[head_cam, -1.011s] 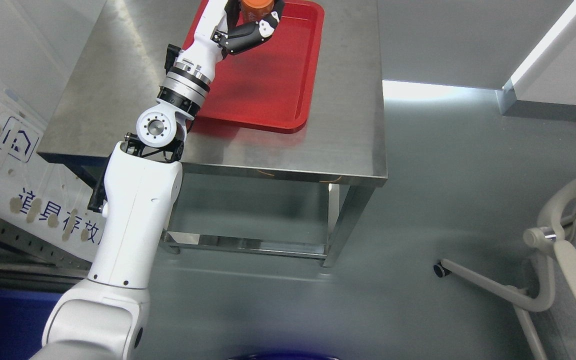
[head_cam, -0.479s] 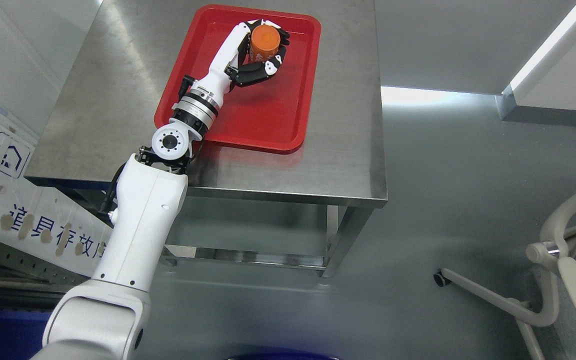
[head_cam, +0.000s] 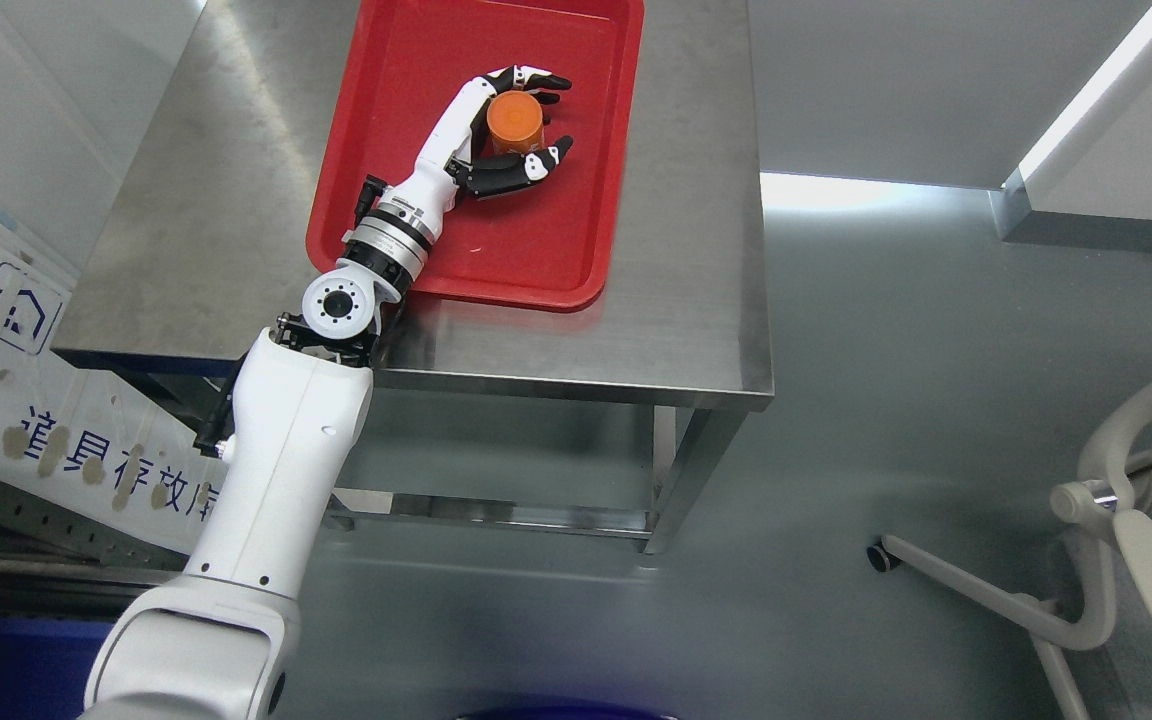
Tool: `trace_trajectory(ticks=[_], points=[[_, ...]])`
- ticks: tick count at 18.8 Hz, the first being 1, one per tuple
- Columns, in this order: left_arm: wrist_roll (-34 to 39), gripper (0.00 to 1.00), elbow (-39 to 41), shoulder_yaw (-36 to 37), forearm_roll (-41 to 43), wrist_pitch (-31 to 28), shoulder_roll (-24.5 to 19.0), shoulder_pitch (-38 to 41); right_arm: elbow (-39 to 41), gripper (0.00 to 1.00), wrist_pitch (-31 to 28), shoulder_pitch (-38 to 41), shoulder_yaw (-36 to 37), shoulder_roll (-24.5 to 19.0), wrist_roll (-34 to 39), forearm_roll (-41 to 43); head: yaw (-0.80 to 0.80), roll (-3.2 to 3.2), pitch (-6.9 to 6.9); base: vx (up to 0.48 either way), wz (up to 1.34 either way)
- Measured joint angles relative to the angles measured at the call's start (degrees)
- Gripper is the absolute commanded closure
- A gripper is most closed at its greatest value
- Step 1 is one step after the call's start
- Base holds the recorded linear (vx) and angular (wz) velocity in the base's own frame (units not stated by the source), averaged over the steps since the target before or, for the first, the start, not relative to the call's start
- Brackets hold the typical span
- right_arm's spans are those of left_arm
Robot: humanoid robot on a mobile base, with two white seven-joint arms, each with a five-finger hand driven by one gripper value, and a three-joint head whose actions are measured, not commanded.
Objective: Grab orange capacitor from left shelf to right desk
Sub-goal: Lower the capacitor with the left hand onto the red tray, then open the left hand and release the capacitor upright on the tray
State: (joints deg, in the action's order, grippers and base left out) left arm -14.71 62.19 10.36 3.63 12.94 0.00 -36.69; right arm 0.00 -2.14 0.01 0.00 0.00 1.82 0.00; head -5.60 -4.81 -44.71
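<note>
The orange capacitor [head_cam: 516, 122] is a short orange cylinder standing in the red tray [head_cam: 386, 130] on the steel desk [head_cam: 696, 250]. My left hand [head_cam: 558, 113] reaches in from the lower left and lies around it. Its fingers [head_cam: 534, 78] stretch straight along the capacitor's far side and the thumb [head_cam: 544, 158] sits at its near side. The hand looks open, fingers spread rather than curled round the cylinder. My right arm does not show.
A white panel with blue print [head_cam: 56, 440] leans at the left beside the desk. An office chair [head_cam: 1126, 520] stands on the grey floor at the lower right. The desk's front edge [head_cam: 576, 385] runs just short of my wrist joint.
The camera shifted, mostly in the first half second. The hand lowered the capacitor into the tray, and its fingers have uncurled from around it.
</note>
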Motion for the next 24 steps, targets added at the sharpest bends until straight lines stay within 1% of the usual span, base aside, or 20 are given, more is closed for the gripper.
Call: trace_trajectory(ticks=[2,5,9,14,15,20,22,24], points=[[0.0,0.15,0.4,-0.1,0.0,-0.5,0.0,0.1,0.0,0.00,0.0,0.0,0.0,0.0,0.0,0.0,0.00,0.00,0.00,0.000,0.00],[0.3,0.14,1.6,-0.2,0.0,-0.9,0.0,0.1,0.0,0.00,0.0,0.0,0.0,0.0,0.0,0.0,0.00,0.00,0.00,0.000,0.00],[1.2,0.09,4.1,-0.5,0.0,-1.0,0.0,-1.3,0.0,0.00,0.0,0.0,0.0,0.0,0.0,0.0,0.00,0.00,0.00,0.000,0.00],[3.2,0.01,7.4,-0.5,-0.1,-1.2,0.0,-4.6,0.0,0.00,0.0,0.0,0.0,0.0,0.0,0.0,0.00,0.00,0.00,0.000,0.00],[3.3,0.01,8.2,-0.5,-0.1,-1.8,0.0,-5.0,0.0,0.00,0.0,0.0,0.0,0.0,0.0,0.0,0.00,0.00,0.00,0.000,0.00],[3.5,0.00,13.1,-1.2,-0.2,-10.0,0.0,-5.4,0.0,0.00,0.0,0.0,0.0,0.0,0.0,0.0,0.00,0.00,0.00,0.000,0.00],[3.4,0.00,15.1,-2.0,-0.2,-12.5,0.0,-4.3,0.0,0.00,0.0,0.0,0.0,0.0,0.0,0.0,0.00,0.00,0.00,0.000,0.00],[3.2,0.00,16.9,-2.9,-0.2,-13.6,0.0,-2.0,0.0,0.00,0.0,0.0,0.0,0.0,0.0,0.0,0.00,0.00,0.00,0.000,0.00]])
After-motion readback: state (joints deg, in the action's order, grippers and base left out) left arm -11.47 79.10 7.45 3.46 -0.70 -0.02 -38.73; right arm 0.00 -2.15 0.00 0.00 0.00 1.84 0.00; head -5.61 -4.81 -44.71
